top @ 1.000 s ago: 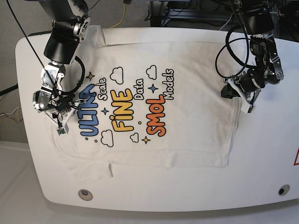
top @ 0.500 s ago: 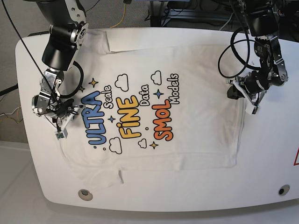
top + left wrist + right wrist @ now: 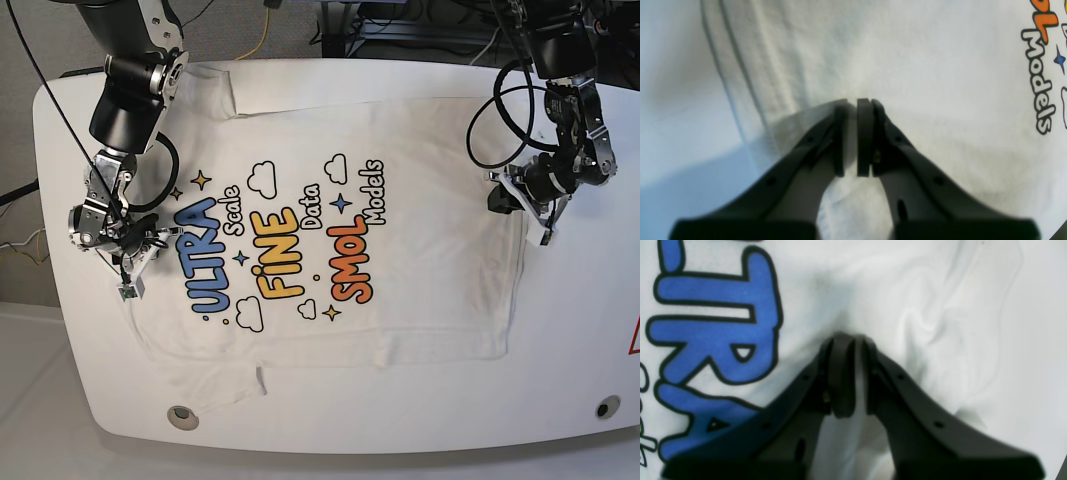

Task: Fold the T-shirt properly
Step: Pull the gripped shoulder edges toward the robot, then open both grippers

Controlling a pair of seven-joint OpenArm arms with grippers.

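The white T-shirt (image 3: 420,270) lies flat on the table, print side up, its coloured words running from front toward back. My left gripper (image 3: 522,212) is at the shirt's right edge in the base view. In the left wrist view this gripper (image 3: 852,101) is shut on a pinch of the T-shirt (image 3: 940,66) just inside the stitched hem. My right gripper (image 3: 128,268) is at the shirt's left edge. Seen from the right wrist, this gripper (image 3: 850,336) is shut on rucked cloth of the T-shirt (image 3: 873,290) beside the blue letters.
The white table (image 3: 580,330) has rounded corners and a round hole (image 3: 181,417) near its front left edge, with a second hole (image 3: 607,407) at the front right. Cables hang behind the back edge. Bare table (image 3: 673,100) shows beside the hem.
The shirt has slid to the right and slightly toward the front edge, with both grippers holding it. The arm on the base view's right moved rightward; most of the shift came early.
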